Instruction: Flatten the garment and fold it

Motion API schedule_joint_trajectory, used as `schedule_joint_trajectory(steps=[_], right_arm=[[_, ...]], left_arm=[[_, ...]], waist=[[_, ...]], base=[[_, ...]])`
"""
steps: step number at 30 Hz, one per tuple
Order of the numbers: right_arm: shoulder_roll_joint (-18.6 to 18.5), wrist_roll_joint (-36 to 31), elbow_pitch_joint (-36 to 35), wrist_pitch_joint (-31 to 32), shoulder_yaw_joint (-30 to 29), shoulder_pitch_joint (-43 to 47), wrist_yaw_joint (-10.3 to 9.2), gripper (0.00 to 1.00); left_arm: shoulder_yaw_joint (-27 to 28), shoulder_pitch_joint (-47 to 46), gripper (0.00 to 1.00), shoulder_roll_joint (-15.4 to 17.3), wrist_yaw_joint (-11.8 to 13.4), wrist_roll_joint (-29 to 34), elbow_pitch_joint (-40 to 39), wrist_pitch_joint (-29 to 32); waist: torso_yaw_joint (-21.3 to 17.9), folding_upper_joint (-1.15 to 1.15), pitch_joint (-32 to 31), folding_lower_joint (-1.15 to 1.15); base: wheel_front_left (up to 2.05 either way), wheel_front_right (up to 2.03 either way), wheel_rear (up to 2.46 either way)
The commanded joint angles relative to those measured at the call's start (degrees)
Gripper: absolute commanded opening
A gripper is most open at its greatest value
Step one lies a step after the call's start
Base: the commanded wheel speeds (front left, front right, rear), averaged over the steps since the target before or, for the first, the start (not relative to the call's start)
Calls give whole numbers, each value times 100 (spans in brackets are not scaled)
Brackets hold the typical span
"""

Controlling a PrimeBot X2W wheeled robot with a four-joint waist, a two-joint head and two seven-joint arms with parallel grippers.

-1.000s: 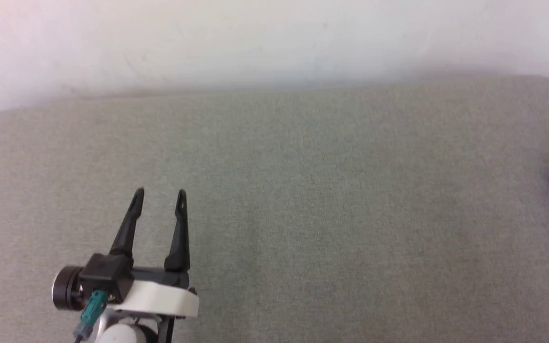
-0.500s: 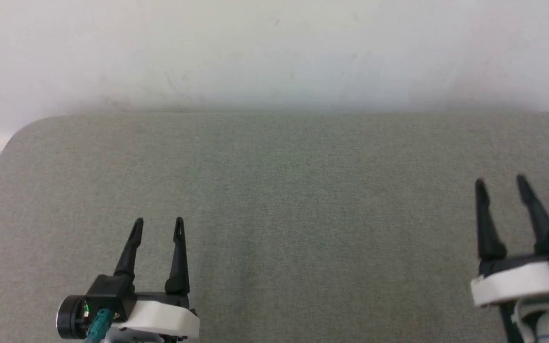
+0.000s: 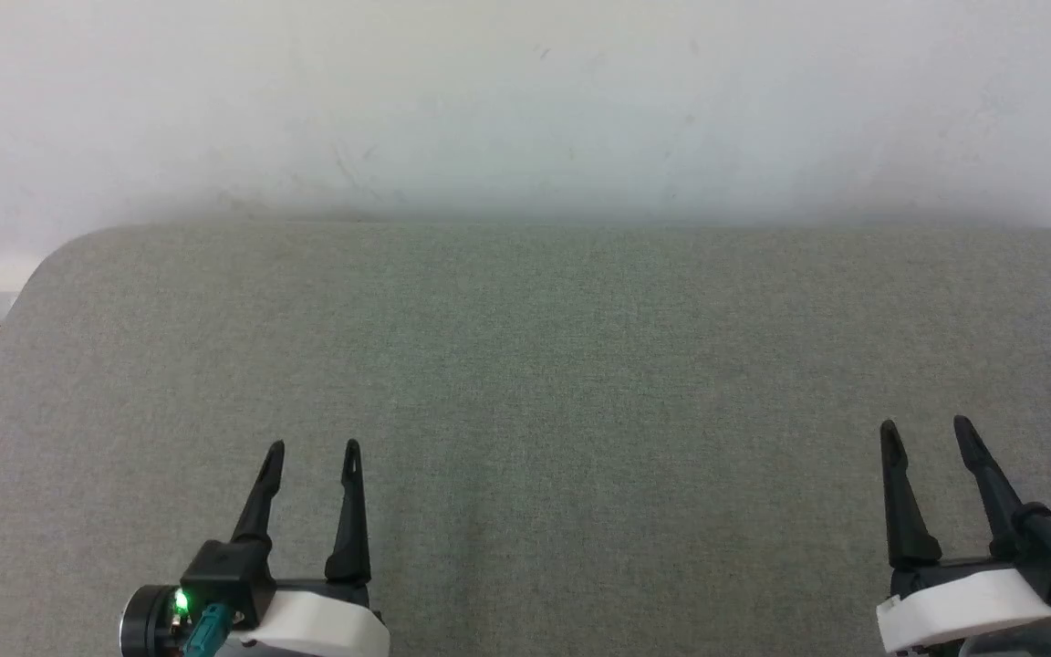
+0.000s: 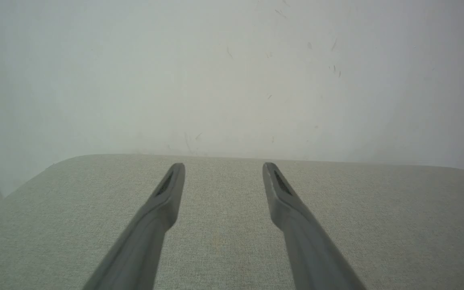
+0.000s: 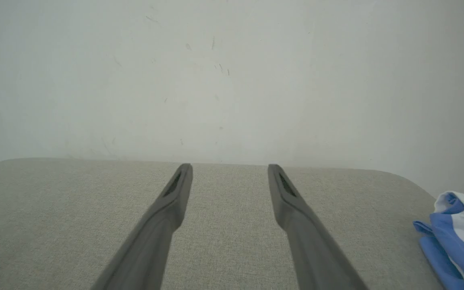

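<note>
Facing a scuffed white wall (image 3: 525, 100), my left claw (image 3: 313, 445) and right claw (image 3: 925, 423) stand spread over the grey worktop (image 3: 525, 365). The garment (image 5: 459, 237) lies at its right.

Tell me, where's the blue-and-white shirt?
The blue-and-white shirt lies lower right in the right wrist view, on the grey fabric surface, right of the right claw.

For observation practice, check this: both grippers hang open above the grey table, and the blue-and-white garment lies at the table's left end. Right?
No: the garment lies at the table's right end, beside the right gripper, as the right wrist view shows. The rest holds.
</note>
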Motion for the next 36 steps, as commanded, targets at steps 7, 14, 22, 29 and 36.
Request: schedule_joint_trajectory(steps=[7, 14, 22, 29, 36], right_arm=[[25, 66, 84, -73, 23, -10, -12, 100], [25, 101, 71, -90, 60, -9, -12, 100], [-1, 47, 54, 3, 55, -15, 1, 0], [0, 16, 37, 81, 81, -39, 0, 0], [2, -16, 21, 161, 107, -64, -1, 0]], left_arm=[[-3, 28, 100, -4, 39, 60, 1, -27], [4, 38, 100, -4, 47, 48, -41, -27], [13, -12, 0, 0, 1, 51, -24, 52], [36, -31, 0, 0, -8, 81, -39, 134], [58, -51, 0, -1, -18, 112, -53, 216]], waist=[[-11, -1, -1, -1], [-18, -1, -17, -1], [-27, -1, -16, 0], [-42, -1, -14, 0], [-58, -1, -12, 0]], base=[[0, 0, 0], [0, 0, 0], [0, 0, 0], [0, 0, 0], [0, 0, 0]])
